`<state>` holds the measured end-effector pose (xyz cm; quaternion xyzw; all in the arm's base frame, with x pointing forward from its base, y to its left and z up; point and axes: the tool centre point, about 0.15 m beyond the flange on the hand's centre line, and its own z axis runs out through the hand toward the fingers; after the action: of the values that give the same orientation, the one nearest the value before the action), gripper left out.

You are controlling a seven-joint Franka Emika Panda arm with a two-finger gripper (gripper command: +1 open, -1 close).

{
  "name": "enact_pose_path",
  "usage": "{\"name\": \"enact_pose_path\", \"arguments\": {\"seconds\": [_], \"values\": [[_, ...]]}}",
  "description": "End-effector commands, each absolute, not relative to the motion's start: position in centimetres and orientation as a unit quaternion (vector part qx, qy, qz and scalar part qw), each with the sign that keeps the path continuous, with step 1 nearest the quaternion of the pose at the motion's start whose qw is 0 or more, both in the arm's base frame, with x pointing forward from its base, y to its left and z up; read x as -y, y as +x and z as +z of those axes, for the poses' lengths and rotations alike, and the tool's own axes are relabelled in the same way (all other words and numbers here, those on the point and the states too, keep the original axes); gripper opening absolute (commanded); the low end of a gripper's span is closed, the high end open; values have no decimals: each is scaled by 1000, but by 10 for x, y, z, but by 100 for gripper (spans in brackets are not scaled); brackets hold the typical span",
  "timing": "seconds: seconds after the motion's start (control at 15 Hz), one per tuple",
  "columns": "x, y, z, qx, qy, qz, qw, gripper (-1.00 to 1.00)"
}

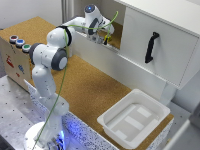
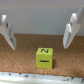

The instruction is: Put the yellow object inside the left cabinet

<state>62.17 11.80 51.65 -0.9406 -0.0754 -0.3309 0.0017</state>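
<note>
We see the arm reaching into the left cabinet (image 1: 116,36), the doorless compartment at about 12 o'clock in the exterior view. The tool (image 2: 39,34) stands wide open and holds nothing; its two fingers (image 2: 70,31) flank an empty gap. The yellow block (image 2: 44,57) rests on the cork floor, apart from both fingers. The compartment with the white door (image 1: 159,47) sits at 2 o'clock. A white tray (image 1: 112,122) lies on the worktop (image 1: 85,85) at 5 o'clock.

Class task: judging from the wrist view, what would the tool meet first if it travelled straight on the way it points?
Probably the yellow block, lying between the open fingers on the cabinet's cork floor; depth is uncertain.
</note>
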Motion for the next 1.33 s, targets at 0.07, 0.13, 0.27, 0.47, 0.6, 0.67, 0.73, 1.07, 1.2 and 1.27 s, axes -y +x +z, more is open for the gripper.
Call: {"name": "enact_pose_path", "arguments": {"seconds": [0.07,0.13,0.27,0.47,0.6,0.67,0.73,1.07,1.2,1.27], "values": [[-123,613,512,57,-934,-351,-40,100],[-123,613,512,57,-934,-351,-40,100],[-123,613,512,57,-934,-351,-40,100],[-123,613,512,57,-934,-351,-40,100],[-123,613,512,57,-934,-351,-40,100],[-123,613,512,57,-934,-351,-40,100],[-123,613,512,57,-934,-351,-40,100],[-148,584,532,130,-939,-318,23,100],[-168,549,541,149,-946,-286,25,100],[-180,527,545,164,-949,-268,28,100]]}}
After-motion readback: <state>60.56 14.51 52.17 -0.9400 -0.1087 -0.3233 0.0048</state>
